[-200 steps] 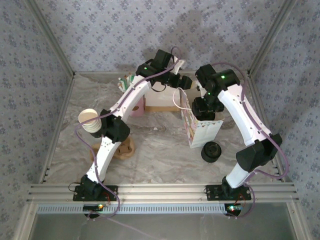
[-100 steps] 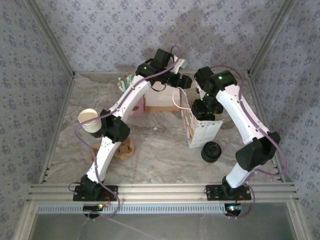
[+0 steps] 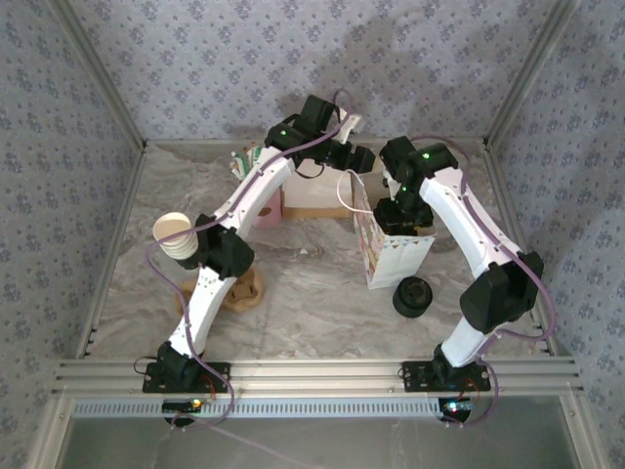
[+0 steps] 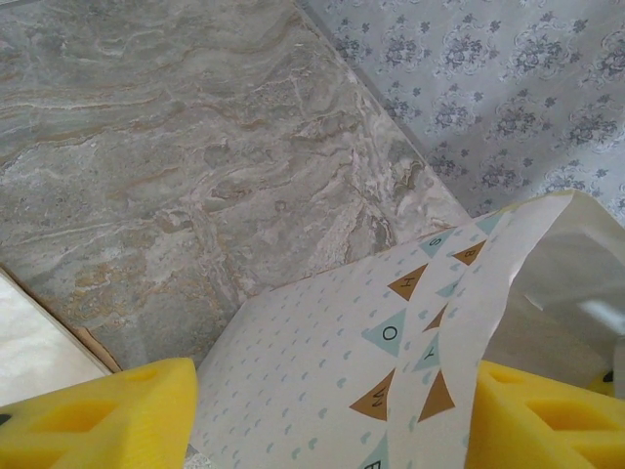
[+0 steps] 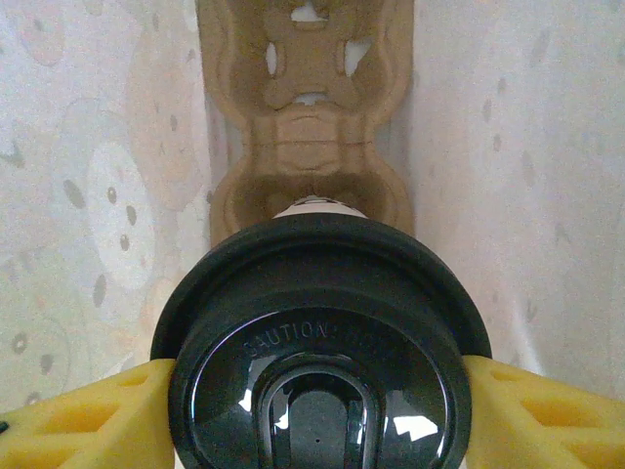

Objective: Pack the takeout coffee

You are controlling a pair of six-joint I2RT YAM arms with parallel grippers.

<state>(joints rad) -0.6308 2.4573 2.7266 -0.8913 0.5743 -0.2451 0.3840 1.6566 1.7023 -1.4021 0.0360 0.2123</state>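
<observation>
my right claw [image 5: 317, 415] is gripping the takeout coffee [image 5: 317, 293] inside the bag [image 5: 508, 147]; my left claw [image 4: 332, 415] is gaping wide astride its rim.

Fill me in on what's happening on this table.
The right hand is clamped on the takeout coffee at its black lid and has it down inside the patterned paper bag. A cardboard cup carrier lies at the bottom of the bag. Whether the cup has reached the carrier I cannot tell. The left hand sits at the bag's top edge, jaws apart, with the rim between them. A pile of spare lids stands on the table beside the bag.
</observation>
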